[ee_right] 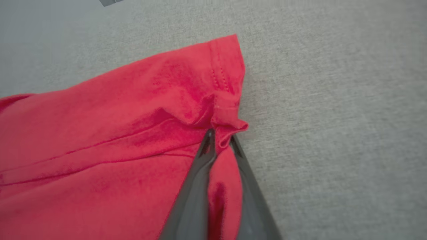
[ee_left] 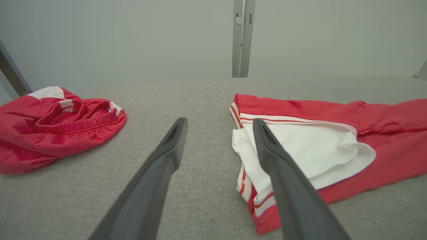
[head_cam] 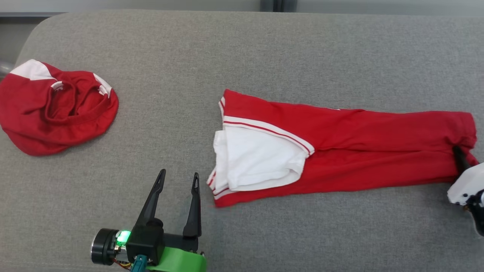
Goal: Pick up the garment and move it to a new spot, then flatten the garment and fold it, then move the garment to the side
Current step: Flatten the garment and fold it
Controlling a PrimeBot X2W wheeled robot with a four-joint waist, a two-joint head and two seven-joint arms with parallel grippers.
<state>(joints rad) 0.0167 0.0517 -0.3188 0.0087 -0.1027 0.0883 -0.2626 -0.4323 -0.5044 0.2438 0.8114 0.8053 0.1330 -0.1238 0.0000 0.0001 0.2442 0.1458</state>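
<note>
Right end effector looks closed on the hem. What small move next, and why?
Probably lift the pinched hem with the closed right end effector. The right end effector pinches the garment's hem; the left one holds nothing.
</note>
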